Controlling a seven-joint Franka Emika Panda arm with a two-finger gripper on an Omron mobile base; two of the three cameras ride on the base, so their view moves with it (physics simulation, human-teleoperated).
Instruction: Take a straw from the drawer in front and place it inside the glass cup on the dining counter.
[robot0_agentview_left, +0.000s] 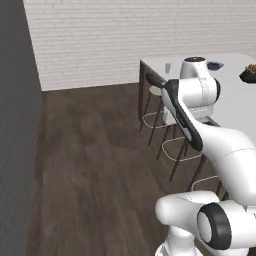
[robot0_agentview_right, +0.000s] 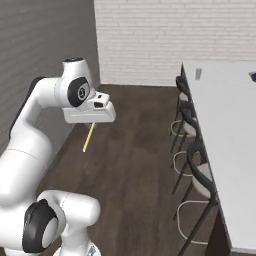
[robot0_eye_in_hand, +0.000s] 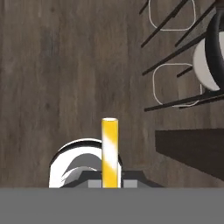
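gripper (robot0_eye_in_hand: 110, 186): we pinch the straw (robot0_eye_in_hand: 110, 151) so it hangs downward, ready for dropping in.
glass cup (robot0_agentview_right: 198, 74): waits upright on the counter (robot0_agentview_right: 230, 145), well apart.

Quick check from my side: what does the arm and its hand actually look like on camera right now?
The arm is glossy white, built of rounded, tube-like segments with black rings and caps at the joints. The hand is a flat, boxy white block with a small dark patch on top; its dark grey fingers are short and angular. No cables show.
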